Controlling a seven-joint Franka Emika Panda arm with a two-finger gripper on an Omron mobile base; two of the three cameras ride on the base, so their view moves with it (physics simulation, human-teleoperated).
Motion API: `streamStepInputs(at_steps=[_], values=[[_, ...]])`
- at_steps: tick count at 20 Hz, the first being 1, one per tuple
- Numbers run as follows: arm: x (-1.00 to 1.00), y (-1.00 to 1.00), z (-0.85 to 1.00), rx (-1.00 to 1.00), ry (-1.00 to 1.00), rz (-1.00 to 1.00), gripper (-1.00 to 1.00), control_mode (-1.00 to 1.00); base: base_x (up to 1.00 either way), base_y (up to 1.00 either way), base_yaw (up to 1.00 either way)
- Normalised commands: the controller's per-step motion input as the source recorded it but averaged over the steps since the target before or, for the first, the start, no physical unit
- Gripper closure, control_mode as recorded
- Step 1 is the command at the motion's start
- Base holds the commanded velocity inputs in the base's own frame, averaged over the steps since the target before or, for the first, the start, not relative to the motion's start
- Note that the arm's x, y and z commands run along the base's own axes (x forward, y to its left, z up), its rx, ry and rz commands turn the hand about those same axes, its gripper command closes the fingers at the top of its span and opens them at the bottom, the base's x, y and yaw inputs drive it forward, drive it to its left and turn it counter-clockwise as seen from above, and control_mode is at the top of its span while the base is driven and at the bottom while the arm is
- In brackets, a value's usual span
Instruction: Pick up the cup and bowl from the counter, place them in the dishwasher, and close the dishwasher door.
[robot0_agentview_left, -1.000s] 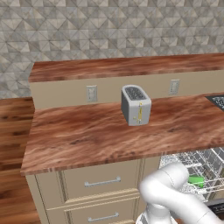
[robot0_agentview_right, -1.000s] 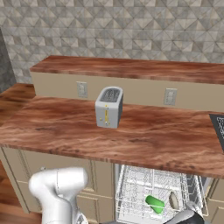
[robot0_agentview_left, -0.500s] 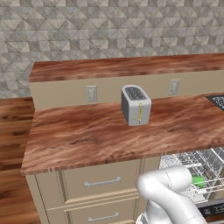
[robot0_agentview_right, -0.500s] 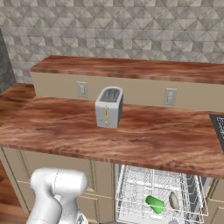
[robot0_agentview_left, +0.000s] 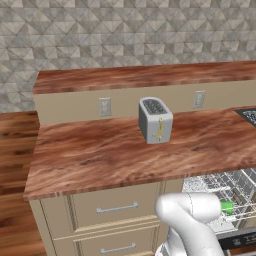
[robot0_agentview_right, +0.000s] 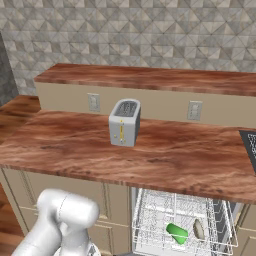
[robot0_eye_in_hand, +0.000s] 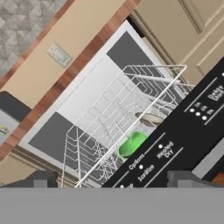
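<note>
The dishwasher stands open under the counter, its white wire rack pulled out. In the rack lie a green cup and, just to its right, a greyish bowl on its side. In the hand view the cup and bowl lie just beyond the dark control strip of the dishwasher door. My gripper is open, close to that strip, with nothing between its fingertips. The left base view catches the cup past my white elbow.
A silver toaster stands on the counter below the raised ledge. A dark stovetop lies at the counter's right end. Beige drawers with silver handles flank the dishwasher on the left.
The arm has shifted slightly, low in front of the cabinets. Cup, bowl, rack and toaster stay where they were.
</note>
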Motion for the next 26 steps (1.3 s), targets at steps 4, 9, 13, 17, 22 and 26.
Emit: streamStepInputs(at_steps=[4, 9, 13, 17, 22, 26], values=[[-0.42, 0.15, -0.02, -0.02, -0.15, 0.03, -1.0, -1.0, 0.0, 0.0, 0.0], [-0.09, 0.14, -0.33, 0.0, -0.09, 0.05, -1.0, -1.0, 0.0, 0.0, 0.0], [0.0, 0.11, -0.53, 0.01, -0.06, 0.05, -1.0, -1.0, 0.0, 0.0, 0.0], [0.0, 0.0, -0.59, 0.1, -0.08, 0.07, -1.0, -1.0, 0.0, 0.0, 0.0], [0.0, 0.0, -0.61, 0.13, -0.07, 0.07, -1.0, -1.0, 0.0, 0.0, 0.0], [0.05, -0.01, -0.66, 0.17, -0.04, 0.08, -1.0, -1.0, 0.0, 0.0, 0.0]])
